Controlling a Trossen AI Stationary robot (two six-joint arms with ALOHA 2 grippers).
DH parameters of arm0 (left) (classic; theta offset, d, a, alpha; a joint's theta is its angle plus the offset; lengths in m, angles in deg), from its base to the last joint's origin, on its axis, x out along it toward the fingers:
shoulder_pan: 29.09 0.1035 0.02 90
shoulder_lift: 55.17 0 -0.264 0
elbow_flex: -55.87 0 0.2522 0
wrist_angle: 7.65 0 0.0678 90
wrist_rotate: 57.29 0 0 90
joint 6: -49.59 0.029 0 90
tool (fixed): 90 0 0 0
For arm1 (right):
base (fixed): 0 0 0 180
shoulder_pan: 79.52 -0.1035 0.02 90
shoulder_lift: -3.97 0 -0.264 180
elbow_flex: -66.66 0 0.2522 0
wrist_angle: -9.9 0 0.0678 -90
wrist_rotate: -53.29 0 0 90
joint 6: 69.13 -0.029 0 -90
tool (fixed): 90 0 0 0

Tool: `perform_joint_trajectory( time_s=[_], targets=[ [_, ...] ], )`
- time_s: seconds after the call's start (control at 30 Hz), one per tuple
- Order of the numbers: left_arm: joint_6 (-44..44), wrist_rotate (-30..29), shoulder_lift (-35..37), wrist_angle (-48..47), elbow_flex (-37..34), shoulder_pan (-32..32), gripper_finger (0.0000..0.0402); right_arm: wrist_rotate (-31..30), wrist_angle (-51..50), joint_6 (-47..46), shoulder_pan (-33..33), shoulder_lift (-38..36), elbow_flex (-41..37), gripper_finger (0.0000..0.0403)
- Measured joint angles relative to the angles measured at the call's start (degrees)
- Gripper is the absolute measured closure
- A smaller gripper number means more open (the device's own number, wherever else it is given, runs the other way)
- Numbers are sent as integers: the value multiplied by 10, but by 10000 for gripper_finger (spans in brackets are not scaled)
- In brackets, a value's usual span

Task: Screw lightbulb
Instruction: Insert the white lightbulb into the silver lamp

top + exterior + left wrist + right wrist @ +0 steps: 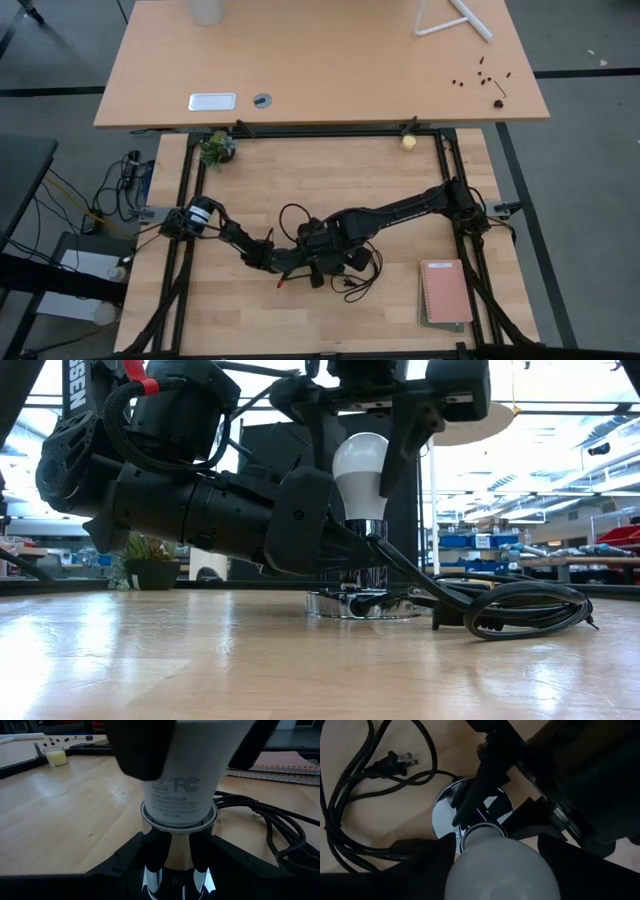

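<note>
Near the table's middle, the right gripper [368,455] clamps the lightbulb [360,472]; the left gripper [172,852] clasps the socket [451,806].

Wooden table [200,310], socket base [362,603], cord [520,605], notebooks [446,292]

The overhead camera looks straight down on the whole counter [420,310] from afar, while the low camera sits at counter-top level, facing the room beyond. Both wrist cameras sit very close: the left looks level at the lightbulb [180,795], the right looks down on it. All three near views share the chrome socket base [445,810].
</note>
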Motion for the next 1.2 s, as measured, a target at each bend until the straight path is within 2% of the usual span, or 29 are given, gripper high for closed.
perform_joint_trajectory(
  time_s=[0.13,0.3,0.47,0.8,0.97,1.2],
  targets=[
    [0,0,0,0,0,0,217,0,7,-71,0,0,0,138],
    [0,0,0,0,0,0,217,-1,19,-199,0,0,0,132],
    [0,2,0,0,0,0,217,-5,31,-382,3,0,0,121],
    [2,2,0,0,0,0,217,-8,43,-761,16,0,0,126],
    [2,2,0,0,0,0,217,-16,39,-803,16,0,0,110],
    [-1,1,0,-2,0,0,217,-10,35,-756,15,0,0,75]
  ],
)
